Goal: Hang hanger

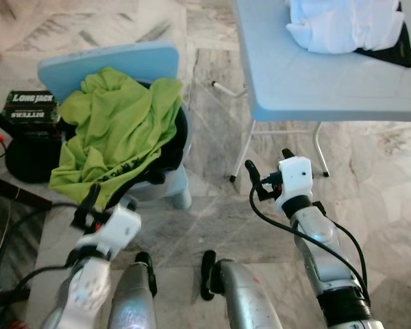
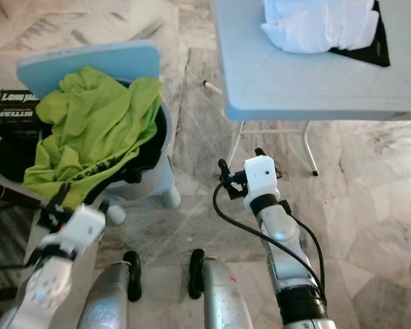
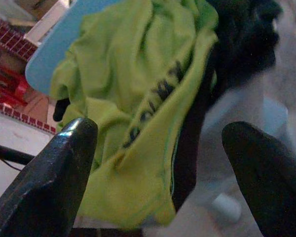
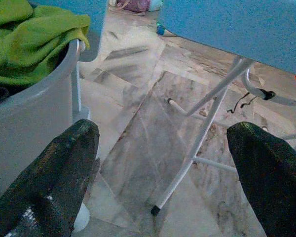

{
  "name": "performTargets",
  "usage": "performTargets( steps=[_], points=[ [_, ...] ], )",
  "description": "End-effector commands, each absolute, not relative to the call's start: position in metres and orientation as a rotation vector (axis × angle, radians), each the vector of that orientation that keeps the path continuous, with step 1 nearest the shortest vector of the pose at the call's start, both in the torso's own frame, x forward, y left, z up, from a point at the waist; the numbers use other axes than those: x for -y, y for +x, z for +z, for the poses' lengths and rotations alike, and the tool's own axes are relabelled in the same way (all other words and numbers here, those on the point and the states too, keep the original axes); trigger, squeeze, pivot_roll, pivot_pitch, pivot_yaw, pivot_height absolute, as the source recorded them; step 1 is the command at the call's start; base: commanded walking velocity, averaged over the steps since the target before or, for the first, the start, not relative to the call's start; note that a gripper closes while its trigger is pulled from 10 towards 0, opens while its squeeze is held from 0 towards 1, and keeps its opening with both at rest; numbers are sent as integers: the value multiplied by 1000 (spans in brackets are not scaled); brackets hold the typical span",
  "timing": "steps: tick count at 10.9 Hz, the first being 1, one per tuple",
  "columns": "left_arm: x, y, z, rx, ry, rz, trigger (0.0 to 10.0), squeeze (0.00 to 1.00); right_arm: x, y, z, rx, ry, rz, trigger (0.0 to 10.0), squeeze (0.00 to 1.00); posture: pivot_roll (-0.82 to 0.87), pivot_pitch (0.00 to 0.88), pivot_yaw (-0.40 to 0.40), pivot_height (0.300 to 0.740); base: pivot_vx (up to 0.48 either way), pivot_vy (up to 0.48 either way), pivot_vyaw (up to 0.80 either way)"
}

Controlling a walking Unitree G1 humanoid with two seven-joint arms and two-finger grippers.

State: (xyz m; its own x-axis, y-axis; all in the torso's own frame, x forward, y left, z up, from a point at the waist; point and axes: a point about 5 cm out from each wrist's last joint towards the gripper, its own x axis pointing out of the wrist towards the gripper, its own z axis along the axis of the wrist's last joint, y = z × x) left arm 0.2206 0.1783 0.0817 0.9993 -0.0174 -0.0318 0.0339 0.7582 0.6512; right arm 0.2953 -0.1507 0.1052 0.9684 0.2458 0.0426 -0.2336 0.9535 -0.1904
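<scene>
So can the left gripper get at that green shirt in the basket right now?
Probably yes: the left gripper is open, just short of the green shirt draped over the basket's rim, with nothing between them.

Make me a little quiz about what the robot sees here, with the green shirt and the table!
1. True or false: the green shirt lies folded flat on the table.
2. What lies on the table? A) white cloth B) a red ball C) a shoe
3. Fill in: the left gripper is near the basket, and its jaws are ____.

Key
1. False: it is heaped over the pale basket on the small blue chair.
2. A: the white cloth is bunched at the far side of the table, with something black under it.
3. Open: the left wrist view shows a wide gap between the jaws, with the shirt ahead. The right gripper, held above the floor near the table's leg, is open too.
</scene>
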Motion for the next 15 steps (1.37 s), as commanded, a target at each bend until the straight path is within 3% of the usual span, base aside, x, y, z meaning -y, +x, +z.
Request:
performTargets(
  steps=[1, 4, 11, 15],
  points=[
    [-174, 223, 84, -35, 664, -19, 10000, 0, 156, 294, 99, 40, -162, 218, 10000, 0, 46, 297, -80, 740, 0, 0, 0],
    [-164, 236, 101, 7, 582, 11, 10000, 0, 159, 296, 100, 50, -107, 170, 10000, 0, 47, 281, -63, 740, 0, 0, -415],
    [-162, 244, 109, 47, 538, 39, 10000, 0, 168, 298, 100, 52, -51, 111, 10000, 0, 47, 261, -42, 740, 0, 364, 0],
    [-186, 254, 94, 16, 541, 110, 10000, 0, 175, 302, 98, 76, 4, 25, 10000, 0, 61, 201, 22, 740, 0, 0, 0]
  ],
)
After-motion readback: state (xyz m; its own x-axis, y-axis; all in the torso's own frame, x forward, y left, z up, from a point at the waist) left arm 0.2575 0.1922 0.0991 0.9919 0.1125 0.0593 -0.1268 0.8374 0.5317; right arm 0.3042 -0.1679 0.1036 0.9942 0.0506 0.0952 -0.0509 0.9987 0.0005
